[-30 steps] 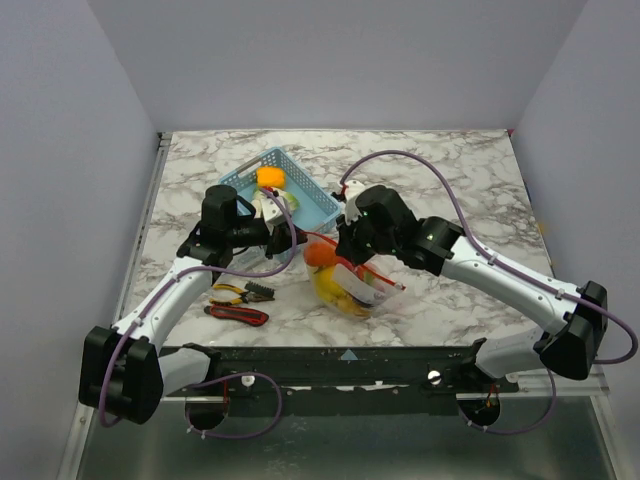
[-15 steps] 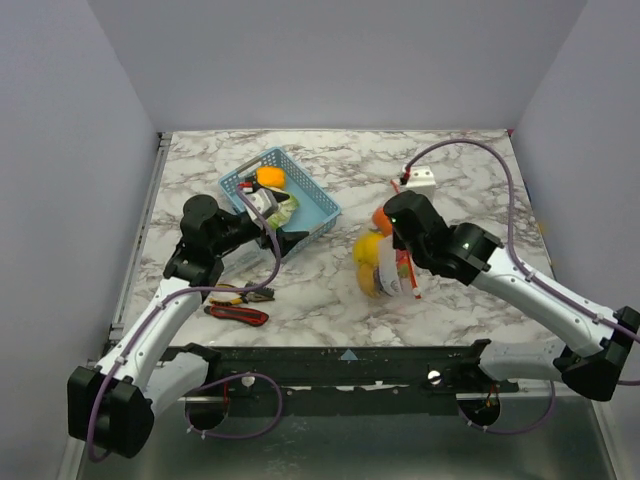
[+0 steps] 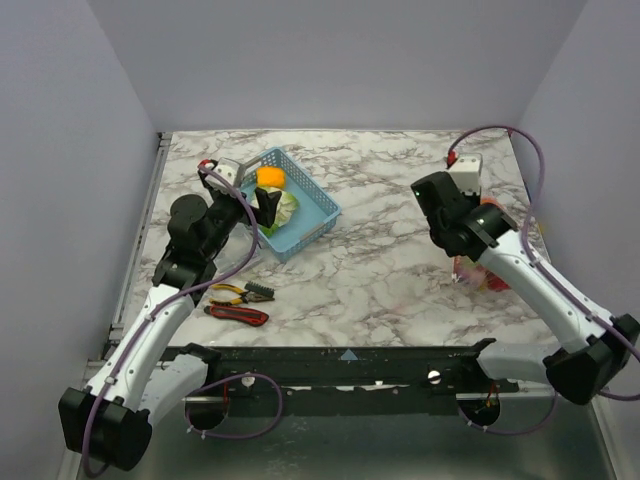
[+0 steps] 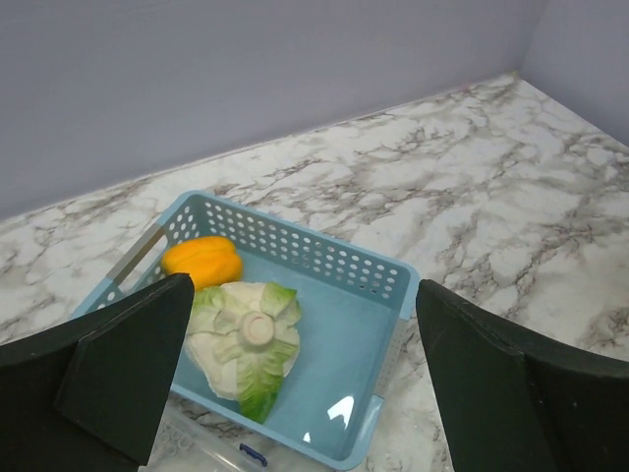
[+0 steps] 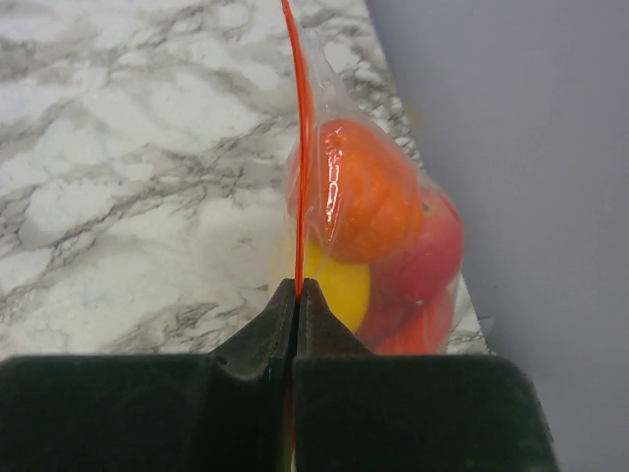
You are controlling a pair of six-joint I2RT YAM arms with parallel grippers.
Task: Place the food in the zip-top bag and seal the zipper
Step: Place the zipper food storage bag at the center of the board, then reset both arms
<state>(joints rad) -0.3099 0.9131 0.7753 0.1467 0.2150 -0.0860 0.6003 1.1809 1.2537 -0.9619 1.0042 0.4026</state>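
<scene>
Sealing step, I think: R gripper (image 5: 297, 290) pinches the zipper (image 5: 303, 147) of zip-top bag (image 5: 329, 88) w/ food (image 5: 369, 197) at right edge of table (image 5: 147, 147), L gripper (image 4: 305, 339) wide open over basket (image 4: 334, 261); next, let go of the bag.

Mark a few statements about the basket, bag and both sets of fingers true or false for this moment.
1. The blue lattice basket is empty. False: an orange toy fruit and a white-green toy cabbage lie in it.
2. The right fingers are shut on the orange-red zipper strip. True.
3. The clear zip-top bag holds red, orange and yellow toy food. True.
4. The left fingers grip the cabbage. False: they are open, holding nothing.
</scene>
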